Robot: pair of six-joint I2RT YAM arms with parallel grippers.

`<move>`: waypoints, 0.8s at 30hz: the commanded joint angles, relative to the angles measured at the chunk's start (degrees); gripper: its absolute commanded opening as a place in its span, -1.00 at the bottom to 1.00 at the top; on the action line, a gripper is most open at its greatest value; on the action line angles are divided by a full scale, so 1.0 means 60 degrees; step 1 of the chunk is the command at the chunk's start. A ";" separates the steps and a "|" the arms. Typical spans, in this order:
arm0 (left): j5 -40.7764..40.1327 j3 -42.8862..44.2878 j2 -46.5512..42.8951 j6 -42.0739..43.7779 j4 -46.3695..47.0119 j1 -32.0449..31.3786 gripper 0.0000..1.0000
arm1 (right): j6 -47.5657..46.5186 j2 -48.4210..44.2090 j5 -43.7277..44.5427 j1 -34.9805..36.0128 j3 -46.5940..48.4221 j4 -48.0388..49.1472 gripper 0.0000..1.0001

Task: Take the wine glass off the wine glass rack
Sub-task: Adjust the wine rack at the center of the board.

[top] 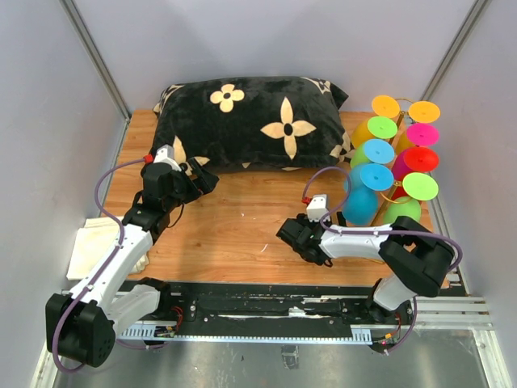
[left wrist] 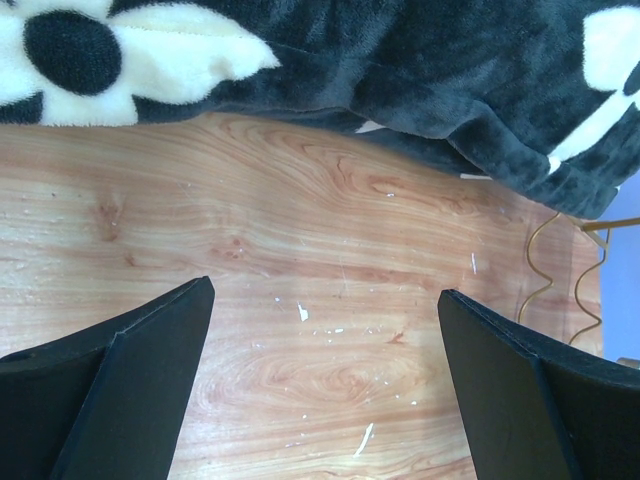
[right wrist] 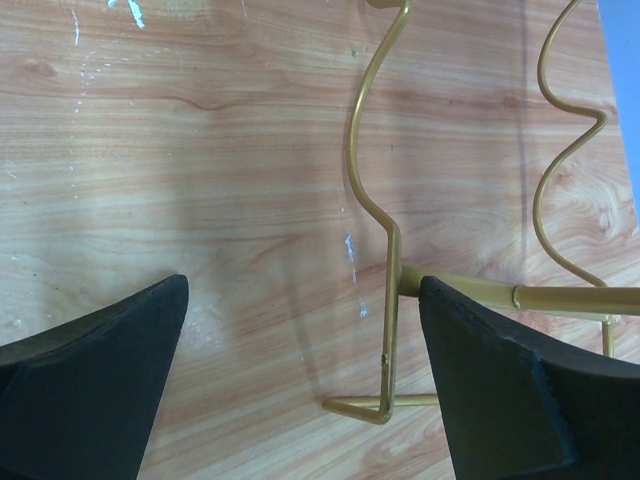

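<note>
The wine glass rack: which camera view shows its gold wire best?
The right wrist view: the wine glass rack is close and sharp, with its wavy wires and a straight bar. In the top external view the coloured glasses hide most of the rack. The left wrist view catches only a little wire at its right edge.
</note>
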 commanded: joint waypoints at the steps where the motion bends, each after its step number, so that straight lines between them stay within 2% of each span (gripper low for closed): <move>1: -0.0071 -0.0082 -0.0128 0.0043 0.0026 0.0070 0.99 | 0.1727 -0.0010 -0.3155 0.0141 -0.0674 0.0462 0.92; 6: -0.0038 -0.0102 -0.0099 -0.0069 0.0097 0.0070 0.99 | 0.1868 0.0148 -0.3445 0.0266 -0.0548 0.0697 0.91; 11: -0.0118 -0.0070 -0.0131 -0.0001 -0.0018 0.0070 0.99 | 0.1835 0.0614 -0.2894 0.0280 -0.0344 0.0501 0.93; 19: -0.0074 -0.0036 -0.0105 0.0002 -0.0026 0.0070 0.99 | 0.0865 0.1062 -0.2058 -0.0209 -0.0222 0.0621 0.94; 24: -0.0009 -0.0069 -0.0106 -0.0029 0.0006 0.0070 0.99 | -0.0149 0.1056 -0.1895 -0.0771 -0.0307 0.1255 0.94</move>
